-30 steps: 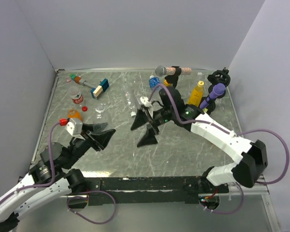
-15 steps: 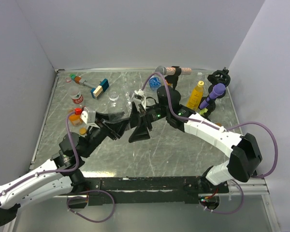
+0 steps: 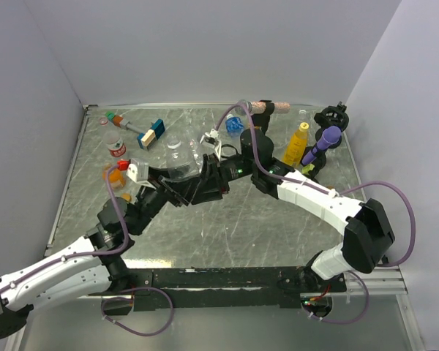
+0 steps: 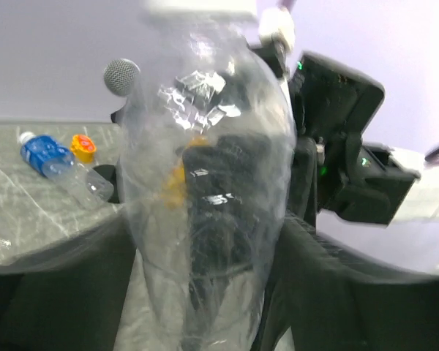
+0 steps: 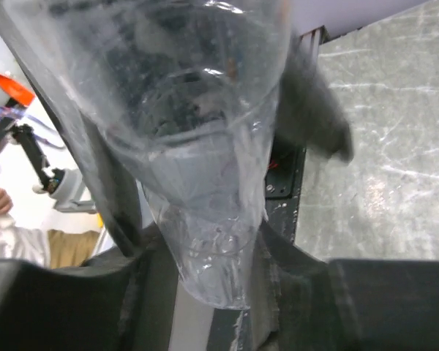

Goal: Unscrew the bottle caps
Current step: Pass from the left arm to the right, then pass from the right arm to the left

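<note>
A clear bottle hangs above the table's middle, caught between both arms. My left gripper is opening around its body, and in the left wrist view the bottle fills the space between the dark fingers. From the right, my right gripper is shut on the bottle's narrow end. Whether a bottle cap sits on that end I cannot tell. A blue-labelled bottle lies on the table beside an orange cap.
A red-labelled bottle, an orange bottle and a blue-and-tan block on a stick stand at the back left. Another clear bottle is behind the grippers. A yellow bottle and purple microphone are at the back right.
My left arm carried the clear bottle rightward to the middle. The right gripper, wide open before, has shut on the bottle's narrow end.
</note>
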Tool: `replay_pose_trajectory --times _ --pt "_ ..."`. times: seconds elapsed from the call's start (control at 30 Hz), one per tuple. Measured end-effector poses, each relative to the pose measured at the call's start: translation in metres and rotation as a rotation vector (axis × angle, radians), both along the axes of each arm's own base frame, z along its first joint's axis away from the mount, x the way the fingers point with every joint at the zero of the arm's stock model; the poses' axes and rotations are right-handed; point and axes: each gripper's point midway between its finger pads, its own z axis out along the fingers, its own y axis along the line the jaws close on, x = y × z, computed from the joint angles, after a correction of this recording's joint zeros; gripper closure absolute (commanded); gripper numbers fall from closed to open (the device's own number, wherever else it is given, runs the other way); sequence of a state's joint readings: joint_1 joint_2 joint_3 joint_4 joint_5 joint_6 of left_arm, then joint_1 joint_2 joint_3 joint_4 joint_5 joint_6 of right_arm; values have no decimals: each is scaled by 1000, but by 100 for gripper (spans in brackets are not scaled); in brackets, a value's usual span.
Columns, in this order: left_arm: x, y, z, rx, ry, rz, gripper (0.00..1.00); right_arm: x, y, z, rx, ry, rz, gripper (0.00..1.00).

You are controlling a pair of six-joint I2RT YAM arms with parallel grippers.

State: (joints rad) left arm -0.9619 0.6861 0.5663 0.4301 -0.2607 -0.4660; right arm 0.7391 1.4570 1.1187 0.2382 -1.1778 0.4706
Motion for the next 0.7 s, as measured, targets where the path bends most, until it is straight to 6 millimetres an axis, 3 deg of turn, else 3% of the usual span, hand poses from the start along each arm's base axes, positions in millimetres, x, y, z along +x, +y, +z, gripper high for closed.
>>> replay_pose_trajectory --times 0.03,0.23,0.47,0.57,0.7 --pt "-1 2 0 4 -2 3 1 0 -1 -2 -4 1 0 68" --pt "-14 32 16 0 5 36 3 0 -7 -17 -37 -52 -12 69" --pt "-41 65 89 7 -16 21 3 -2 -17 -30 -60 -184 -13 69" --pt "-45 62 100 21 0 -4 1 -2 -20 -38 -77 -207 -7 69" --pt "-39 44 88 101 86 -40 8 -3 -22 -43 -87 -226 1 69"
